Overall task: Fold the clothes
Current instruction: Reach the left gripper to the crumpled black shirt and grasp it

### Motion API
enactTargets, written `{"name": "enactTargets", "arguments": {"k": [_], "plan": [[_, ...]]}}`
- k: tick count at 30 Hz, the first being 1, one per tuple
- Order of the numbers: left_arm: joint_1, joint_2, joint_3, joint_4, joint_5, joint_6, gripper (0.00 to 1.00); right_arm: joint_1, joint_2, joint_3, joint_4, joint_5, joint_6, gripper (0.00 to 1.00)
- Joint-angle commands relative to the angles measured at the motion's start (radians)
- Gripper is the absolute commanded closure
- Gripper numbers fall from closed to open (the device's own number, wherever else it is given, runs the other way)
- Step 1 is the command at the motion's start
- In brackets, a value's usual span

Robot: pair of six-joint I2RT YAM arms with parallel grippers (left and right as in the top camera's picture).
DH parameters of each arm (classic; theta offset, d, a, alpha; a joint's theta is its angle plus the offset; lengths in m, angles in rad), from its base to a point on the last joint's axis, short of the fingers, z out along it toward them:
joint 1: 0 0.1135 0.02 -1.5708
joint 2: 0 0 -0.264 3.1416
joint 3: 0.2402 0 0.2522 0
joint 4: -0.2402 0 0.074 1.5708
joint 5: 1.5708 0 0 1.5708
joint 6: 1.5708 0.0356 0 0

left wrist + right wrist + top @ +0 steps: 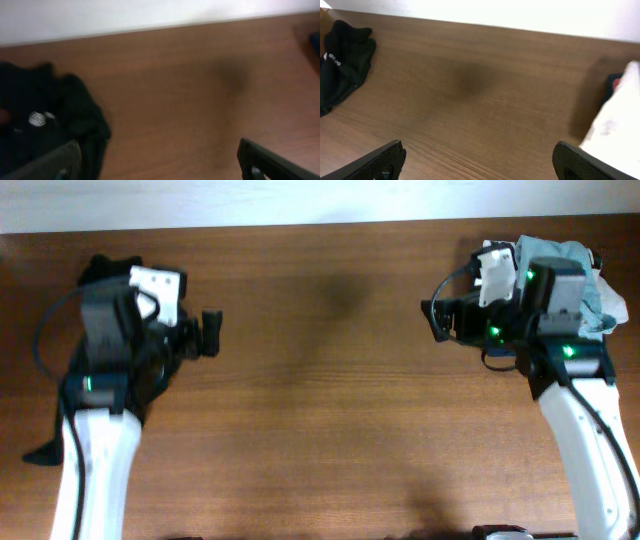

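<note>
The clothes (pixel 100 272), a crumpled black top, lie bunched at the table's far left, mostly under my left arm. In the left wrist view the clothes (pixel 45 110) show a small white round logo and lie well below the left finger. They also lie at the far left of the right wrist view (pixel 342 60). My left gripper (pixel 212 332) points right over bare wood, just right of the heap, open and empty (pixel 160 167). My right gripper (pixel 436 320) points left from the far right, also open with only wood between its fingers (pixel 482 165).
A light grey-blue garment (pixel 570 255) and a white one (pixel 612 308) are piled at the back right behind my right arm. The white garment (pixel 620 115) sits close beside the right finger, with a bit of red (pixel 616 82) behind it. Brown wooden table (pixel 320 380) lies between the arms.
</note>
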Motion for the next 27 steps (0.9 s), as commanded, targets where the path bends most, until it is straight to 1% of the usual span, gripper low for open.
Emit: {"name": "enactTargets", "arguments": {"k": [1,6,8,12,14,16,17,21,27], "plan": [[0.003,0.159,0.155,-0.067,0.106,0.023,0.01,0.005,0.048,0.029,-0.01,-0.051,0.059,0.02],[0.003,0.269,0.172,-0.044,0.108,0.024,0.01,0.005,0.091,0.029,-0.005,-0.068,0.058,0.02],[0.003,0.298,0.172,-0.015,0.06,0.023,0.01,0.005,0.103,0.029,-0.002,-0.068,0.058,0.02],[0.013,0.352,0.172,0.058,-0.155,0.006,0.01,0.005,0.113,0.029,-0.002,-0.068,0.058,0.02],[0.027,0.39,0.172,0.111,-0.315,-0.042,0.01,0.005,0.114,0.029,-0.003,-0.068,0.058,0.02],[0.042,0.429,0.172,0.15,-0.412,-0.073,0.01,0.005,0.114,0.029,-0.003,-0.068,0.058,0.02],[0.05,0.449,0.172,0.167,-0.436,-0.072,0.01,0.005,0.114,0.029,-0.005,-0.068,0.058,0.01],[0.088,0.534,0.172,0.22,-0.467,-0.072,0.01,0.005,0.114,0.026,-0.018,-0.068,0.058,0.01],[0.139,0.65,0.172,0.274,-0.467,-0.072,0.02,0.005,0.114,0.021,-0.029,-0.068,0.058,0.01]]}}
